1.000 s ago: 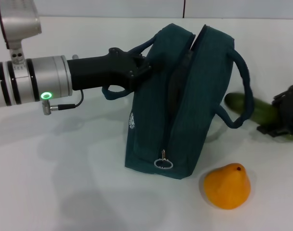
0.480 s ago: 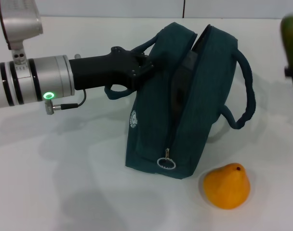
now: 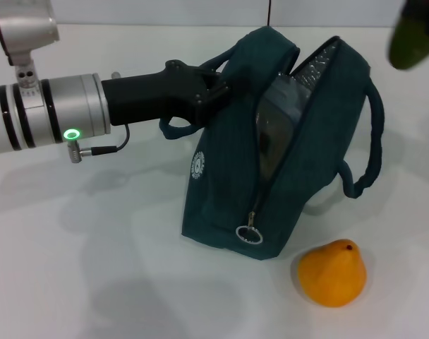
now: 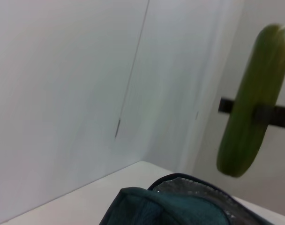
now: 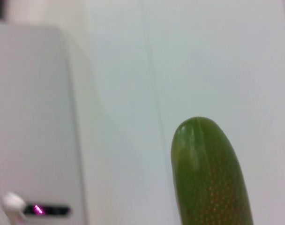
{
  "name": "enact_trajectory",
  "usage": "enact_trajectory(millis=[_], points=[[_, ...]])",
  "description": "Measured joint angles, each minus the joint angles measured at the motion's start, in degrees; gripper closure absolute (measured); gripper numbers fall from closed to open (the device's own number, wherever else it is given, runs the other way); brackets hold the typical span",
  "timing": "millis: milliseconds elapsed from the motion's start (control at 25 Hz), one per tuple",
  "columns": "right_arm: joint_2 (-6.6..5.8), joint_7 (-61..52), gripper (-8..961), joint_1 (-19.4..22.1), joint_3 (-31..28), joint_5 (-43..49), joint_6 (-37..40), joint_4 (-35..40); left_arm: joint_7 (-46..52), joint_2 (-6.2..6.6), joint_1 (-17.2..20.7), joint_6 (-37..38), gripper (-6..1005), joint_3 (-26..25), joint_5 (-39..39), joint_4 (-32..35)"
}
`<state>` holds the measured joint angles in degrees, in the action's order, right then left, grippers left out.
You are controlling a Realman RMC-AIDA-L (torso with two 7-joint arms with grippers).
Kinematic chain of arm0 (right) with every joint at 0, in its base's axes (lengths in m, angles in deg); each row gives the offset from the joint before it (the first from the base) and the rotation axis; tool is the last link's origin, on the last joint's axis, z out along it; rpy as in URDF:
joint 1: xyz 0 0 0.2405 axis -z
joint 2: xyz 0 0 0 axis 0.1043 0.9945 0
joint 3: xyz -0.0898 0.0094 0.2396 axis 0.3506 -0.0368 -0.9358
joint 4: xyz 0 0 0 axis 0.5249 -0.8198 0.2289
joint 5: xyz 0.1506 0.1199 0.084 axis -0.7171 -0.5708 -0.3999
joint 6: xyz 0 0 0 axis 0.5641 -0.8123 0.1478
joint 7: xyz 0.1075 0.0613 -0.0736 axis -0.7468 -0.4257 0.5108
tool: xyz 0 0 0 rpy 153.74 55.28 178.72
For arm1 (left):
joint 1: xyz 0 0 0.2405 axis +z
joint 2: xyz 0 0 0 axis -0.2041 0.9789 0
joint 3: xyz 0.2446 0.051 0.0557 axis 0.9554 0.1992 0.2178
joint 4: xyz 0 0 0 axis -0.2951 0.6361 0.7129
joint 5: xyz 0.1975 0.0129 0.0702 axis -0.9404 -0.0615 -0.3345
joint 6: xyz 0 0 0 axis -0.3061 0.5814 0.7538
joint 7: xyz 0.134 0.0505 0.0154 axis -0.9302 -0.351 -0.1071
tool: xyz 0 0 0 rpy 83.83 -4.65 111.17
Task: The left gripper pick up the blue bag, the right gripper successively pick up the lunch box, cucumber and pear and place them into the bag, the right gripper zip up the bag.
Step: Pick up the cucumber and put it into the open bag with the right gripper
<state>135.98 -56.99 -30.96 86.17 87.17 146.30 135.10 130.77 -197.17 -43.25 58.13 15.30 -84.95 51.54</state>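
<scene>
My left arm reaches in from 9 o'clock, its silver wrist level above the desk (image 3: 80,268) and the green light lit on its underside. The left gripper (image 3: 218,90) is clenched on the fabric of the bag (image 3: 221,183), at the bag's upper edge on its 9 o'clock side. The bag stands on the desk at centre, leaning, with its mouth unzipped and gaping toward 1 o'clock; silver lining (image 3: 320,60) shows inside the far flap. Something clear and flat, probably the lunch box (image 3: 278,120), sits upright in the opening. The zipper ring (image 3: 248,234) hangs at the bag's lower front corner. The far handle (image 3: 366,152) loops out at 3 o'clock.

The pear (image 3: 332,273) rests on the desk at 5 o'clock from the bag, just beside its base and apart from it.

The cucumber (image 3: 414,39) is in the air at 2 o'clock, well above the desk and clear of the bag. In the left wrist view the cucumber (image 4: 253,101) hangs nearly upright above the bag's open rim (image 4: 189,199), with the right gripper (image 4: 273,115) a dark bar crossing its middle, grasping it. The right wrist view shows the cucumber's rounded end (image 5: 210,173) against the wall.
</scene>
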Motion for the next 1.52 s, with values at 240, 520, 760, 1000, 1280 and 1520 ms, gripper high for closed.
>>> enact_trajectory(millis=[240, 520, 760, 1000, 1280, 1520], points=[[0.06, 2.2, 425, -8.2, 1.8, -3.7, 3.5, -10.5, -0.2, 0.03, 0.0, 0.9, 960, 0.0, 0.9, 0.1], [0.23, 5.6, 425, -15.5, 4.1, -3.5, 2.9, -23.8, -0.5, -0.04, 0.0, 1.3, 960, 0.0, 1.3, 0.1], [0.83, 7.8, 426, -16.5, 8.9, -4.4, 2.1, -27.7, -1.0, -0.07, -0.2, 1.3, 960, 0.0, 1.5, 0.0], [0.84, 8.4, 427, -15.0, 12.0, -6.4, 2.8, -28.7, -1.0, 0.00, -0.4, 1.3, 960, 0.0, 1.6, -0.3], [0.80, 11.2, 418, -11.6, 12.6, -6.1, 2.1, -28.8, -1.0, 0.04, -0.4, 1.2, 960, 0.0, 1.4, -0.4], [0.84, 14.9, 375, -10.1, 15.2, -6.3, 0.0, -30.2, -1.0, 0.04, -0.7, 1.1, 960, 0.1, 1.4, -0.5]])
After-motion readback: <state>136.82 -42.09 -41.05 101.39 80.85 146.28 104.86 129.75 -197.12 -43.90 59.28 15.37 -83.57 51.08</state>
